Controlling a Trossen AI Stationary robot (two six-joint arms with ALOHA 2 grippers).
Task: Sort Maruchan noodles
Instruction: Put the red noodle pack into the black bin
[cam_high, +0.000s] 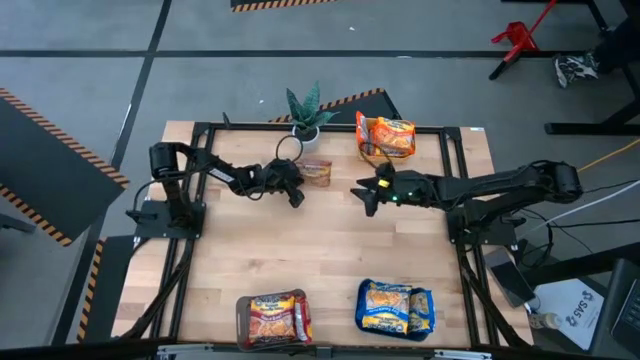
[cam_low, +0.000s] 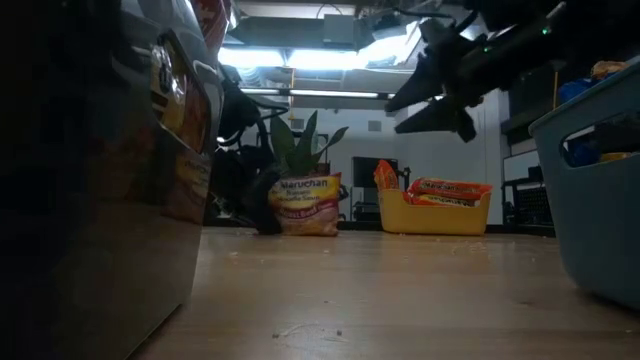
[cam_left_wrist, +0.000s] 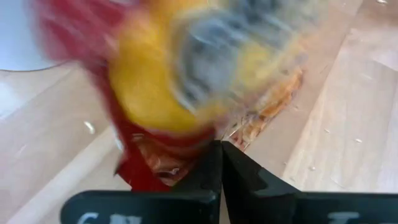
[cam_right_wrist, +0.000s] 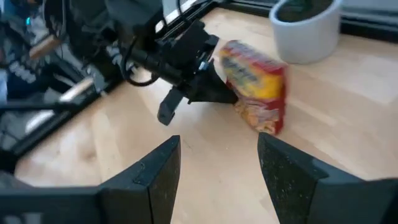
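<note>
Wooden table: left pincer pinching red packet.

A potted plant in a white pot stands at the wooden table's twelve o'clock edge; a yellow tray at one o'clock.

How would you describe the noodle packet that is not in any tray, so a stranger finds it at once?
Find the potted plant at the table's far edge. Just in front of it stands one red noodle packet, with the left end effector shut on its edge. Every other packet lies inside a tray.
</note>
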